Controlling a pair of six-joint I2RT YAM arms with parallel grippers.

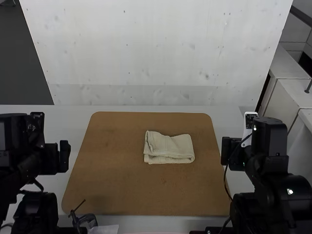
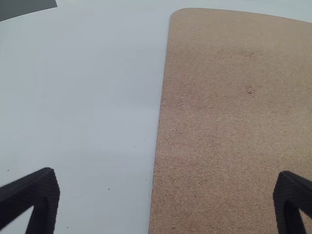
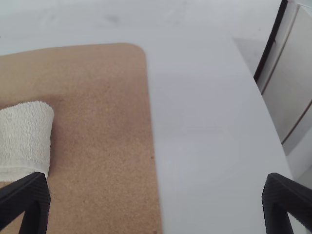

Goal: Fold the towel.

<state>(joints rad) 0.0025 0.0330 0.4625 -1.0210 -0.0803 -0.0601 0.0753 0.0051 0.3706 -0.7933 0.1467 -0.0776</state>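
A cream towel (image 1: 168,147) lies folded into a small, roughly rectangular bundle on the brown board, right of its middle, with layered edges along its near side. My left gripper (image 1: 64,156) is off the board's left side, well apart from the towel; in its wrist view the left gripper (image 2: 165,202) has its fingers wide apart with nothing between them. My right gripper (image 1: 227,153) stands by the board's right edge, a short way right of the towel. In the right wrist view the right gripper (image 3: 156,202) is open and holds nothing, and one end of the towel (image 3: 25,139) shows.
The brown board (image 1: 117,190) covers the middle of the pale table (image 1: 58,126). A small dark clamp-like object (image 1: 85,220) is at the board's near left edge. White cabinets (image 1: 292,97) stand beyond the table's right side, and a pale panel rises behind its far edge.
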